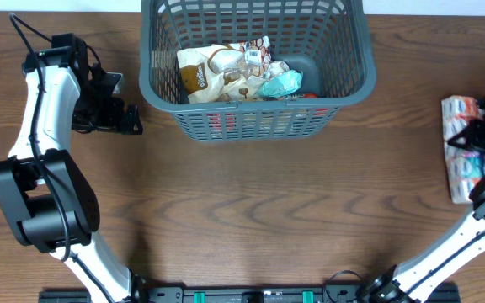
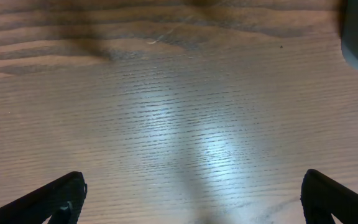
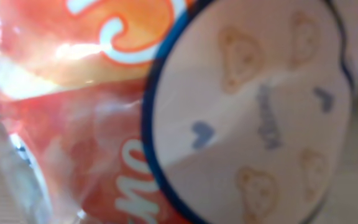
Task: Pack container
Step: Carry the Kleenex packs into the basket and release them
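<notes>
Though lattice-sided, solid-bottomed plastic container (image 1: 354,59)

The basket (image 1: 251,124) is seen at 12 o'clock on the table (image 1: 251,210), with a brown packet (image 1: 213,71) and a teal packet (image 1: 280,84) laid inside. The left gripper (image 1: 131,119) is held at 10 o'clock, near the basket but apart from it. At 3 o'clock the right gripper (image 1: 470,139) is set over a long pack (image 1: 460,178).
</notes>
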Tool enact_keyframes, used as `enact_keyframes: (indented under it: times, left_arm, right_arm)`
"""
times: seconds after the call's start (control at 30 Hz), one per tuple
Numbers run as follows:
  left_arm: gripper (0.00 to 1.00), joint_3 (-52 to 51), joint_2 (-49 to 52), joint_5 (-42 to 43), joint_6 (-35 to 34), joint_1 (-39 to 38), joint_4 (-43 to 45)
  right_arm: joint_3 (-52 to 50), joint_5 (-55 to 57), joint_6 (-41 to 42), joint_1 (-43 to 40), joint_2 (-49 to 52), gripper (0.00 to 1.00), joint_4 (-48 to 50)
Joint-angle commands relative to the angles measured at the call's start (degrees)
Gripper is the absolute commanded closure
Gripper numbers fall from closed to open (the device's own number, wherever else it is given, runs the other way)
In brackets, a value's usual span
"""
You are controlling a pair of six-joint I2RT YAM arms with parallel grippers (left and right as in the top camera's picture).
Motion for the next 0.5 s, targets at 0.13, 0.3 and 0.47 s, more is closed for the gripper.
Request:
enact_keyframes:
  times: [0.13, 0.3, 0.47]
  left_arm:
    - [0.01, -0.1, 0.0, 0.1, -0.5, -0.2, 0.0]
    - [0.01, -0.1, 0.0, 0.1, -0.5, -0.2, 0.0]
    - [0.01, -0.1, 0.0, 0.1, -0.5, -0.2, 0.0]
  right_arm:
    - [13.8, -6.5, 6.4, 9.5, -8.8, 0.99, -0.2]
    - [24.5, -5.4, 8.5, 17.2, -14.5, 0.99, 0.9]
    - [33.3, -5.5, 5.1, 25.9, -18.0, 0.99, 0.9]
